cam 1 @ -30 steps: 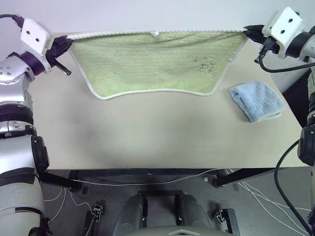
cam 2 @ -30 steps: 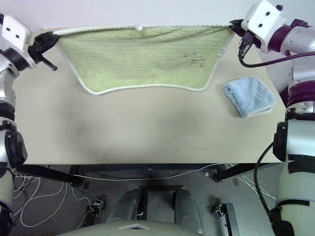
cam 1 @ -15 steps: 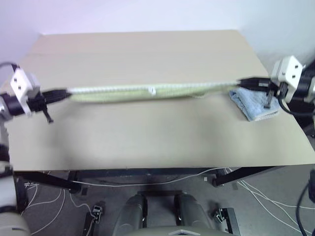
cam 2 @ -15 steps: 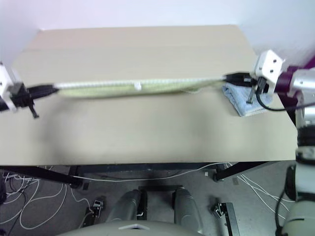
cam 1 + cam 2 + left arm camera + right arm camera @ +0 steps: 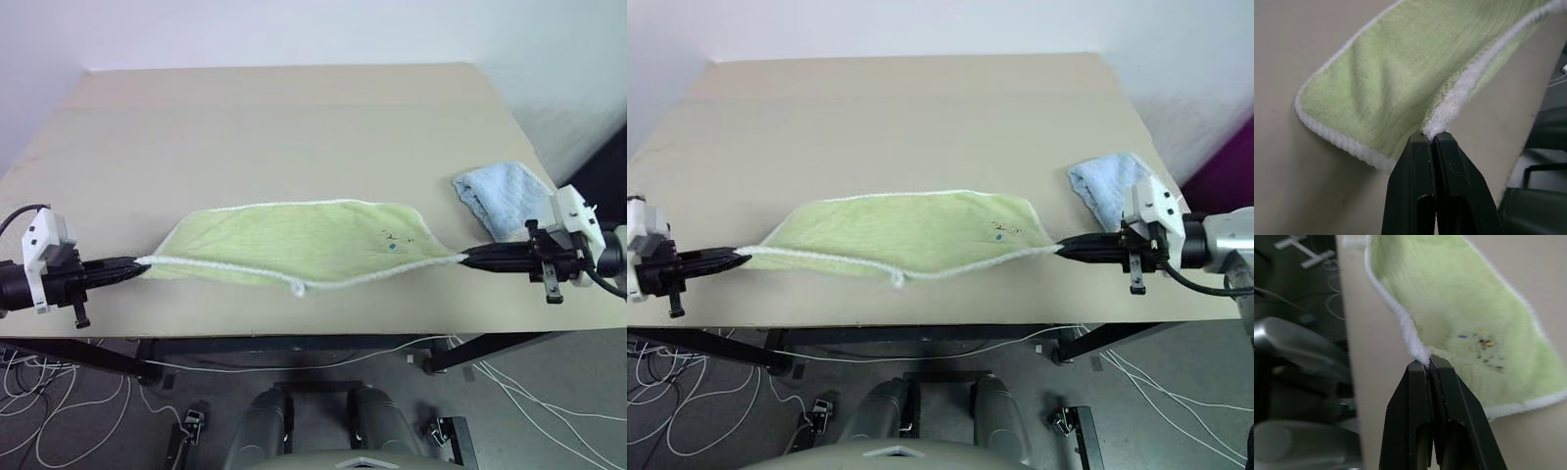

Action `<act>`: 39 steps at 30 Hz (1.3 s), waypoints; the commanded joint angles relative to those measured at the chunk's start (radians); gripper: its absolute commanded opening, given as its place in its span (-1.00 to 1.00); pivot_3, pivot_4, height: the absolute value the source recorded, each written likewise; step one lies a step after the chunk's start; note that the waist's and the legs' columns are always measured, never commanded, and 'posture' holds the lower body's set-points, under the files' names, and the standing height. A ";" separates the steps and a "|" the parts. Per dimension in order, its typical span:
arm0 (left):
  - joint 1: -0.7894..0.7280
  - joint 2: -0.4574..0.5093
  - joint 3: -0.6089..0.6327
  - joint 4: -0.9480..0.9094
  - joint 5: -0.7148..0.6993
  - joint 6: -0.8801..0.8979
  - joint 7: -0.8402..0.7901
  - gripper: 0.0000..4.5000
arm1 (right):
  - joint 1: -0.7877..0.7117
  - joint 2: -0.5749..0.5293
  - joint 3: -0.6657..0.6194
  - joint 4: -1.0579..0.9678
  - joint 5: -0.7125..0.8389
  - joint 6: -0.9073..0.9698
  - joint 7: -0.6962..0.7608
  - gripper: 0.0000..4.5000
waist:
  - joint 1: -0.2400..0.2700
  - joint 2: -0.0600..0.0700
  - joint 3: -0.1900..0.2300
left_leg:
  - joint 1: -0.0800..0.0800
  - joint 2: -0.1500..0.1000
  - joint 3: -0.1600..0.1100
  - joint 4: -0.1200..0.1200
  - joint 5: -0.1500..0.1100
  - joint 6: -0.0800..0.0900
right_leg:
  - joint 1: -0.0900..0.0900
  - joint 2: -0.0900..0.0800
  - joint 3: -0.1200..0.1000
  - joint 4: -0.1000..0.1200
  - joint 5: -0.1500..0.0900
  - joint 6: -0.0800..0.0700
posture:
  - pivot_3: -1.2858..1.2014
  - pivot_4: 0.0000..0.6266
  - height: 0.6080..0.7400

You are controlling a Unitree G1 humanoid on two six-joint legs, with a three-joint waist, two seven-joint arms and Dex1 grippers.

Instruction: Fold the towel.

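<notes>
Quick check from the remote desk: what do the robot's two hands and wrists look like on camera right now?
Each hand, the left hand and the right hand, has two slim black fingers tapering to a point. Behind each sits a white boxy wrist block with small dark holes. A black cable loops from each wrist; the right arm's forearm is silver-grey.

I am looking down on a wide rectangular tabletop of pale beige board (image 5: 294,127), resting on a black metal frame (image 5: 294,345). A plain white wall (image 5: 294,29) rises behind the far edge. Below the near edge lies a grey floor (image 5: 549,411) crossed by loose white cables (image 5: 59,441). A small black bracket (image 5: 441,431) sits on the floor. The light is soft and even.
</notes>
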 commanded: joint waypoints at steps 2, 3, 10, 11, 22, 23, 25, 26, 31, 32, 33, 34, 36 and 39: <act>0.052 0.008 0.049 -0.060 -0.027 0.047 0.008 -1.00 | 0.053 -0.024 -0.053 -0.082 0.038 0.053 0.001 -0.98 | 0.003 0.000 0.000 | 0.000 0.000 0.000 0.000 0.000 0.000 | 0.000 0.000 0.000 0.000 0.000 0.000 | 0.03 -0.52 1.00; 0.065 0.012 0.051 -0.062 -0.025 0.049 0.006 -1.00 | 0.067 -0.032 -0.059 -0.084 0.032 0.056 0.007 -0.98 | 0.004 0.000 0.000 | 0.000 0.000 0.000 0.000 0.000 0.000 | 0.000 0.000 0.000 0.000 0.000 0.000 | 0.03 -0.52 1.00; 0.080 0.042 0.026 0.038 0.061 -0.026 -0.003 -1.00 | 0.097 -0.054 -0.082 -0.007 -0.016 0.018 0.023 -0.98 | 0.004 -0.001 -0.001 | 0.001 0.000 0.001 -0.001 0.000 0.000 | 0.001 -0.001 0.000 -0.001 0.000 0.000 | 0.03 -0.52 1.00; 0.065 0.042 0.020 0.052 0.070 -0.042 0.000 -1.00 | 0.091 -0.054 -0.082 0.004 -0.021 0.012 0.023 -0.98 | 0.004 -0.001 0.000 | 0.001 0.000 0.001 -0.001 0.000 0.000 | 0.001 -0.001 0.000 -0.001 0.000 0.000 | 0.03 -0.52 1.00; -0.125 0.042 -0.074 0.148 0.114 -0.105 -0.025 -1.00 | -0.043 -0.050 -0.038 0.129 -0.089 -0.059 0.016 -0.98 | 0.003 -0.001 0.000 | 0.001 0.000 0.001 -0.001 0.000 0.000 | 0.001 0.000 0.000 -0.001 0.000 0.000 | 0.03 -0.52 1.00; -0.145 0.037 -0.085 0.152 0.117 -0.113 -0.022 -1.00 | -0.065 -0.044 -0.027 0.149 -0.104 -0.075 0.010 -0.98 | 0.003 -0.001 -0.001 | 0.001 0.000 0.001 -0.001 0.000 0.000 | 0.001 0.000 0.000 -0.001 0.000 0.000 | 0.03 -0.52 1.00; -0.201 0.019 -0.110 0.164 0.120 -0.114 -0.011 -1.00 | -0.125 -0.024 0.004 0.200 -0.138 -0.110 -0.013 -0.98 | 0.002 -0.001 0.000 | 0.001 0.000 0.001 -0.001 0.000 0.000 | 0.001 0.000 0.000 -0.001 0.000 0.000 | 0.03 -0.52 1.00; -0.235 0.007 -0.126 0.179 0.128 -0.123 -0.001 -1.00 | -0.162 -0.009 0.024 0.230 -0.158 -0.130 -0.025 -0.98 | 0.003 -0.001 0.000 | 0.001 0.000 0.001 -0.001 0.000 0.000 | 0.001 0.000 0.000 -0.001 0.000 0.000 | 0.03 -0.52 1.00; -0.385 -0.056 -0.207 0.307 0.217 -0.213 0.071 -1.00 | -0.309 0.069 0.116 0.371 -0.260 -0.226 -0.068 -0.98 | 0.003 -0.001 -0.001 | 0.001 -0.001 0.002 0.000 0.000 0.000 | 0.001 0.001 0.000 0.000 0.000 0.000 | 0.03 -0.52 1.00; -0.419 -0.072 -0.225 0.345 0.240 -0.237 0.089 -1.00 | -0.337 0.086 0.136 0.408 -0.285 -0.248 -0.077 -0.98 | 0.003 -0.001 -0.001 | 0.001 -0.001 0.002 0.000 0.000 0.000 | 0.000 0.001 0.000 0.000 0.000 0.000 | 0.03 -0.52 1.00; -0.448 -0.087 -0.242 0.381 0.261 -0.261 0.105 -1.00 | -0.364 0.102 0.153 0.445 -0.308 -0.272 -0.085 -0.98 | 0.003 -0.001 0.000 | 0.001 -0.001 0.002 0.000 0.000 0.000 | 0.000 0.002 0.000 0.000 0.000 0.000 | 0.03 -0.52 1.00; -0.479 -0.102 -0.260 0.423 0.288 -0.295 0.123 -1.00 | -0.394 0.122 0.172 0.488 -0.336 -0.297 -0.098 -0.98 | 0.003 -0.001 0.000 | 0.001 -0.001 0.002 0.000 0.000 0.000 | 0.000 0.002 0.000 0.000 0.000 0.000 | 0.03 -0.52 1.00; -0.531 -0.127 -0.290 0.494 0.332 -0.352 0.151 -1.00 | -0.447 0.157 0.205 0.571 -0.385 -0.351 -0.120 -0.98 | 0.002 -0.001 -0.001 | 0.001 -0.001 0.002 0.000 0.000 0.000 | 0.000 0.002 0.000 0.001 0.000 0.000 | 0.03 -0.52 1.00; -0.598 -0.155 -0.328 0.592 0.386 -0.425 0.180 -1.00 | -0.522 0.211 0.248 0.702 -0.455 -0.437 -0.156 -0.98 | 0.000 -0.001 0.000 | 0.000 -0.001 0.003 0.000 0.000 0.000 | -0.001 0.002 0.000 0.001 0.000 0.000 | 0.03 -0.52 1.00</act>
